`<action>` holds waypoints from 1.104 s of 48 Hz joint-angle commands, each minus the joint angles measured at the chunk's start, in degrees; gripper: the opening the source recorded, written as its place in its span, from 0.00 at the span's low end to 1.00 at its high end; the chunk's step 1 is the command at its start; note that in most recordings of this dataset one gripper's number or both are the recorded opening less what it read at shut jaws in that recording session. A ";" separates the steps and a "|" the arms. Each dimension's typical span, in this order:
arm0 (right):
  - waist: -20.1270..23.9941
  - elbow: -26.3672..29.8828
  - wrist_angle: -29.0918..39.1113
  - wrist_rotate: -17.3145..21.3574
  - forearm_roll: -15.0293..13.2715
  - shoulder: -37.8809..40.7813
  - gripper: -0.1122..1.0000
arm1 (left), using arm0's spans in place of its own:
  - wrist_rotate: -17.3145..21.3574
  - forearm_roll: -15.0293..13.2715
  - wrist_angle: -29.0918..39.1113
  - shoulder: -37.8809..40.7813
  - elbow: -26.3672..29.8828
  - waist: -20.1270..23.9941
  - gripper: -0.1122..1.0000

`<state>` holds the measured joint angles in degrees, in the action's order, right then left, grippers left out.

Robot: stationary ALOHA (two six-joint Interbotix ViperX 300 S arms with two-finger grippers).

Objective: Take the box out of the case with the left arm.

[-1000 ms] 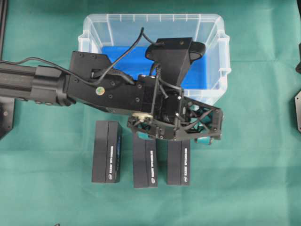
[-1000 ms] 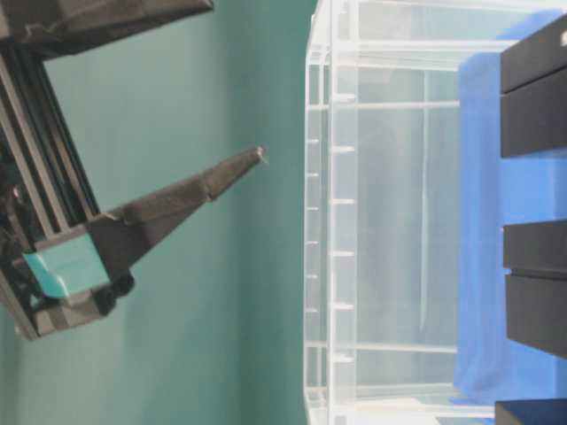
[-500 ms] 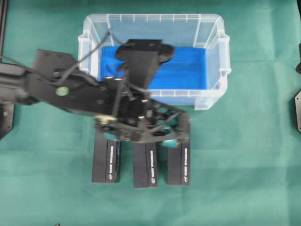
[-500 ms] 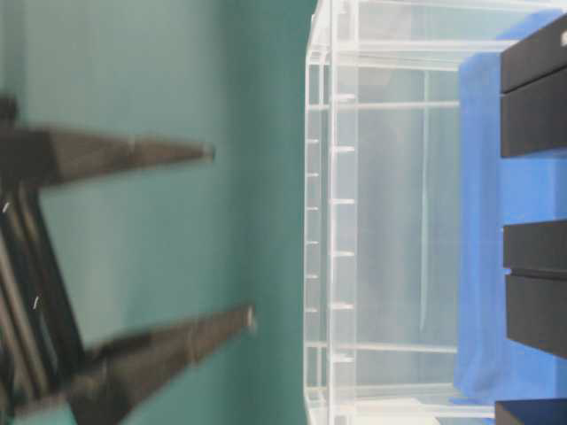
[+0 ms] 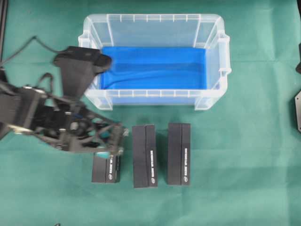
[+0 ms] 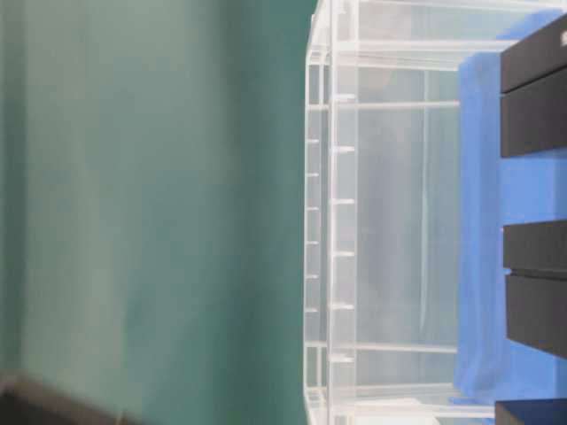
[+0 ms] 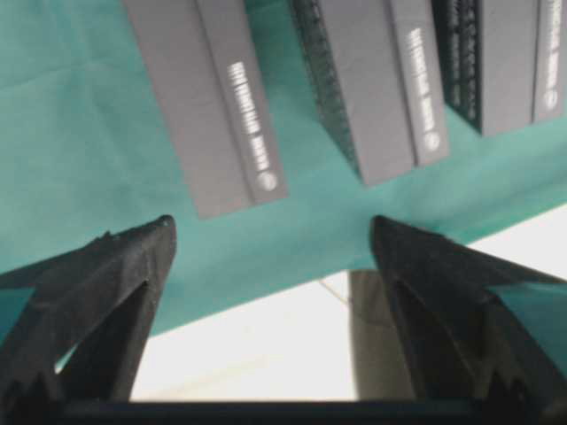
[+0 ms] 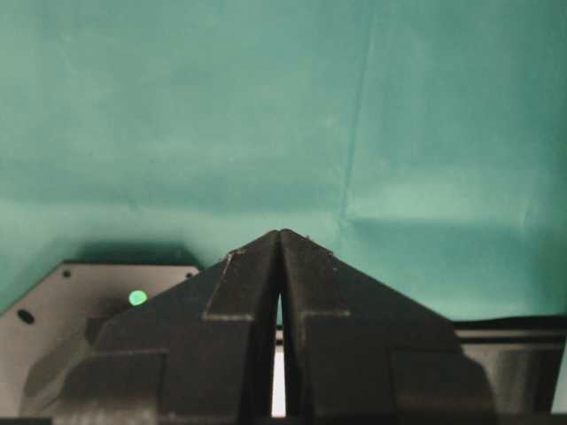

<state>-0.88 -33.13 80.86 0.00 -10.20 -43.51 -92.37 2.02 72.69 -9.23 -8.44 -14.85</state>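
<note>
The clear case (image 5: 212,56) with a blue lining stands at the back middle and holds no box. Three black boxes lie side by side on the green cloth in front of it: left (image 5: 106,170), middle (image 5: 144,156) and right (image 5: 178,154). My left gripper (image 5: 111,145) hangs open over the far end of the left box and hides that end. In the left wrist view its fingers (image 7: 106,274) stand wide apart with nothing between them, and the boxes (image 7: 217,106) lie beyond. The right gripper (image 8: 280,235) is shut and empty above bare cloth.
The table-level view shows the case wall (image 6: 341,221) with black boxes (image 6: 534,292) at the right edge. A blurred dark piece of arm (image 6: 53,403) sits in its bottom left corner. Black mounts (image 5: 298,110) stand at the right edge of the table.
The left arm has swung left, from over the middle and right boxes to over the left box, jaws still open. Its fingers have dropped out of the table-level view.
</note>
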 commanded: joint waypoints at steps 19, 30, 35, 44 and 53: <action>-0.09 0.53 -0.09 0.18 -0.18 0.18 0.10 | -1.49 0.26 0.18 -10.11 -8.35 -4.22 0.88; -0.09 0.62 -0.09 0.18 -0.09 0.18 0.10 | -3.08 0.35 0.09 -12.48 -10.81 -4.31 0.88; -0.09 0.62 -0.09 0.18 -0.09 0.18 0.10 | -3.08 0.88 0.09 -12.48 -10.81 -4.22 0.88; -0.09 0.62 -0.09 0.18 -0.09 0.09 0.10 | -2.90 1.05 0.53 -12.83 -11.07 -2.37 0.88; -0.09 0.62 -0.09 0.18 -0.09 -0.09 0.10 | -1.85 1.14 2.11 -15.21 -13.01 3.25 0.88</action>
<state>-0.88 -33.22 80.95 0.00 -10.20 -43.59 -94.57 2.72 74.36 -22.50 -21.45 -13.80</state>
